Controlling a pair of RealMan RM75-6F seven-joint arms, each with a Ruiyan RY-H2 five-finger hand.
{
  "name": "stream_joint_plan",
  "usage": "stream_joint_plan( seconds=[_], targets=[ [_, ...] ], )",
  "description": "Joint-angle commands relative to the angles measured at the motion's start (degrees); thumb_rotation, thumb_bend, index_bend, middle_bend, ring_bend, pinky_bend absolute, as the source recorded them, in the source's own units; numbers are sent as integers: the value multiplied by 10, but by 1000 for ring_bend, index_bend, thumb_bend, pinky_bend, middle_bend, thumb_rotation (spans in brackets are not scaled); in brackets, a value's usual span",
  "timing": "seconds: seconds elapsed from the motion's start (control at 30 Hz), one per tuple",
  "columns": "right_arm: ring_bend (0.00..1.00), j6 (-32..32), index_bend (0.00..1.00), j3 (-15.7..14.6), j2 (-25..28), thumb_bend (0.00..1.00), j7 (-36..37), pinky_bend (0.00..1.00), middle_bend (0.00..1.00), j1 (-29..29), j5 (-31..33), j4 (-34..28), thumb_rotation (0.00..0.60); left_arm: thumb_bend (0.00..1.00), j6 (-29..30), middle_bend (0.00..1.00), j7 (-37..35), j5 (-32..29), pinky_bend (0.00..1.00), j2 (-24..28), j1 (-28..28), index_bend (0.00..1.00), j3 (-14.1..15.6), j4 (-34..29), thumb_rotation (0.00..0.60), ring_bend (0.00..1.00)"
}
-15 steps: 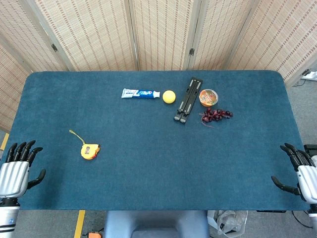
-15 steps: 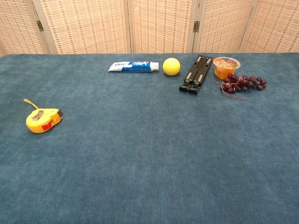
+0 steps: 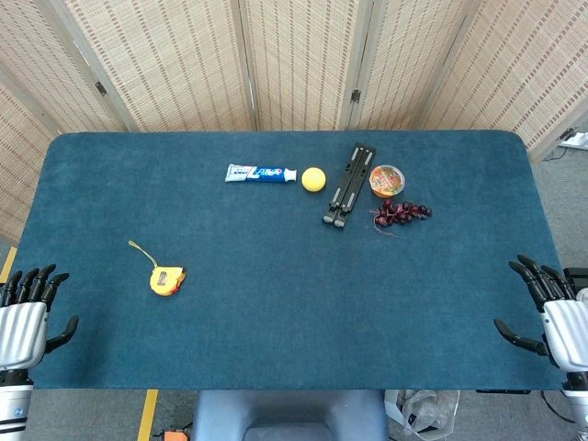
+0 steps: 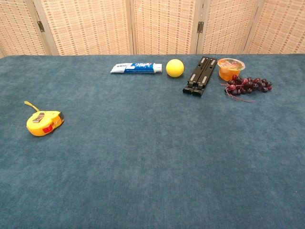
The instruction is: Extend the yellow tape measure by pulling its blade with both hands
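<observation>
The yellow tape measure (image 3: 166, 279) lies on the blue table at the left, with a short yellow strap trailing up and left; the chest view shows the tape measure (image 4: 44, 122) with a red patch on its side. My left hand (image 3: 25, 320) hangs at the table's near left corner, fingers spread, holding nothing, well left of and below the tape. My right hand (image 3: 552, 312) is at the near right edge, fingers apart and empty. Neither hand shows in the chest view.
At the back middle lie a toothpaste tube (image 3: 261, 173), a yellow ball (image 3: 313, 179), a black folded stand (image 3: 350, 183), a cup of orange fruit (image 3: 387, 179) and dark grapes (image 3: 400, 213). Woven screens stand behind the table (image 3: 294, 303).
Both hands have shifted slightly: the left one lower toward the near edge, the right one a little up and inward. The tape measure has not moved.
</observation>
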Motion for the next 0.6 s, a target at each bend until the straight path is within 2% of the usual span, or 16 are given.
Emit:
stream_joint_plan(
  seconds=[0.03,0.33,0.43,0.6],
  targets=[
    [150,-4,100,0,1,288,-2,93,91,3,0,-3,600,356,1,126,-1,-2,0,-1,1,196,1,0,600,113],
    [150,1,99,1,7,288,-8,93,91,4,0,-11,600,356,-19,126,-2,6,0,-6,-13,176,0,5,600,114],
    [149,1,99,1,9,288,-9,93,90,4,0,-13,600,356,-38,126,-7,17,0,-9,-28,162,-1,7,600,114],
    [149,1,99,1,13,288,-12,93,91,5,2,-18,600,342,-96,119,-25,42,0,-13,-71,77,-1,23,600,114]
  ],
)
